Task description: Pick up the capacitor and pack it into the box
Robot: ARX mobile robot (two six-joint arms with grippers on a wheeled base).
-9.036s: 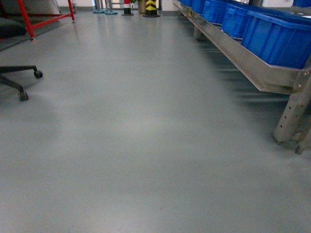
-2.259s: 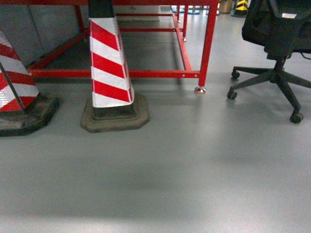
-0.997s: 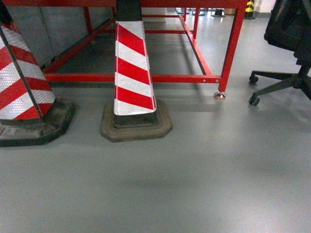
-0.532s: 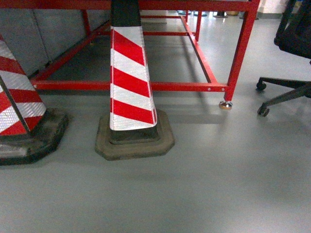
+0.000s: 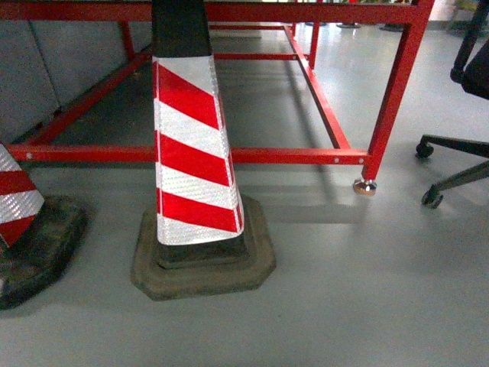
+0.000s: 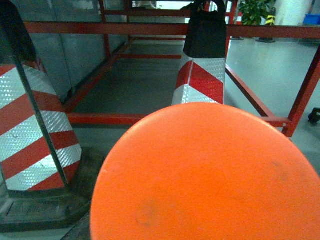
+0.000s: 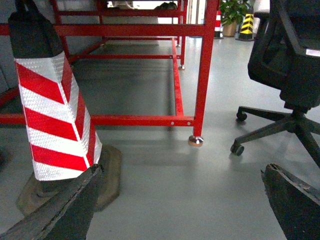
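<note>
Neither the box nor any capacitor appears in any view. A red-and-white striped traffic cone (image 5: 191,153) stands on the grey floor (image 5: 367,290) before a red steel frame (image 5: 397,92). The right gripper (image 7: 185,200) is spread wide, holding nothing. An orange dome (image 6: 210,175) sits right at the left gripper, which is most likely holding it.

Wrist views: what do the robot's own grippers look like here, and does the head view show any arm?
In the right wrist view, two dark, near-black fingers with rough, worn edges frame the bottom corners. The left wrist view is mostly blocked by a smooth, rounded orange surface close to the lens; what it is cannot be told, and no fingers show. The head view shows no arm.
</note>
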